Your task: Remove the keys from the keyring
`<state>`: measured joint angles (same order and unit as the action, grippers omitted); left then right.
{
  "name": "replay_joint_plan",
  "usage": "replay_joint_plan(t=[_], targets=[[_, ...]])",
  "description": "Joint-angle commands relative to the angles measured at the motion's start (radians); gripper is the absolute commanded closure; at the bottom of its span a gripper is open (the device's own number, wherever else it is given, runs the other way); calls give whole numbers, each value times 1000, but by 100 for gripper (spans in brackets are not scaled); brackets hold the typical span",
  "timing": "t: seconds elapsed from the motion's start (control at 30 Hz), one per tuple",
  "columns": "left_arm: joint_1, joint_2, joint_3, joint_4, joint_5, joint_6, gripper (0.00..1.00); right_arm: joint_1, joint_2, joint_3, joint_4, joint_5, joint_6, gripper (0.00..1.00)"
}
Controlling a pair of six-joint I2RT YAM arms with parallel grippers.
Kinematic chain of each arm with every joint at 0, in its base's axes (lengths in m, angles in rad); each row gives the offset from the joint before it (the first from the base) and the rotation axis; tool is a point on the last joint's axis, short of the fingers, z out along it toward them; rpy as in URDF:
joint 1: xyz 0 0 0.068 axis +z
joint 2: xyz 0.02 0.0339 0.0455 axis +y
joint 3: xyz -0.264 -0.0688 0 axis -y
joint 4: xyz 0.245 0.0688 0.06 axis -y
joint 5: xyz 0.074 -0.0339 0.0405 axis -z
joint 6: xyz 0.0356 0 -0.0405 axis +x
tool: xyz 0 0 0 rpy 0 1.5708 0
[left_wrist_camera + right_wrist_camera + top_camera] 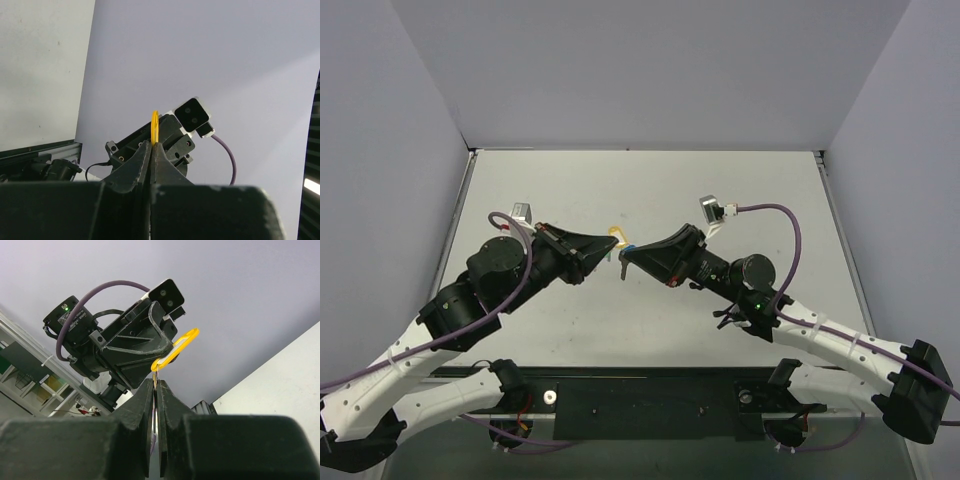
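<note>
Yellow-orange oblong keyring, hollow plastic frame.

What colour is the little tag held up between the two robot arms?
Yellow-orange. The key tag shows best in the right wrist view.

Left arm: stretched forward and inward, wrist held raised
Left gripper: fingers pressed together, tips aimed at the right gripper
Right arm: angled inward likewise
Right gripper: fingers closed, tips near the left's
</note>
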<state>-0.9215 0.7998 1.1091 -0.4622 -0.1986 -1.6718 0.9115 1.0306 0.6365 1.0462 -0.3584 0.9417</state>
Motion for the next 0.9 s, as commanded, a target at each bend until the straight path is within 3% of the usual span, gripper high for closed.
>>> replay_joint_plan(t=[0.0, 0.03, 0.1, 0.17, 0.23, 0.4, 0.5, 0.7, 0.87], targets=[[-4, -30, 8, 11, -15, 6, 87, 4, 0, 69, -27, -60, -37, 100], [-4, -34, 8, 8, -12, 23, 73, 6, 2, 86, -47, -73, -40, 100], [-2, -50, 12, -19, -15, 52, 56, 4, -3, 112, -147, -125, -60, 100], [-2, -59, 27, -41, -28, 98, 45, 4, -10, 141, -242, -180, -83, 100], [-2, -77, 63, -142, -51, 153, 40, 4, -24, 170, -357, -235, -127, 100], [0, -123, 146, -325, -134, 312, 37, 0, -58, 252, -653, -400, -259, 100], [0, -145, 166, -333, -111, 499, 37, -2, -60, 321, -872, -494, -328, 100], [0, -117, 195, -238, 175, 844, 38, -13, -63, 371, -1017, -651, -380, 100], [-2, -22, 196, -181, 534, 940, 41, -11, -61, 407, -1043, -717, -379, 100]])
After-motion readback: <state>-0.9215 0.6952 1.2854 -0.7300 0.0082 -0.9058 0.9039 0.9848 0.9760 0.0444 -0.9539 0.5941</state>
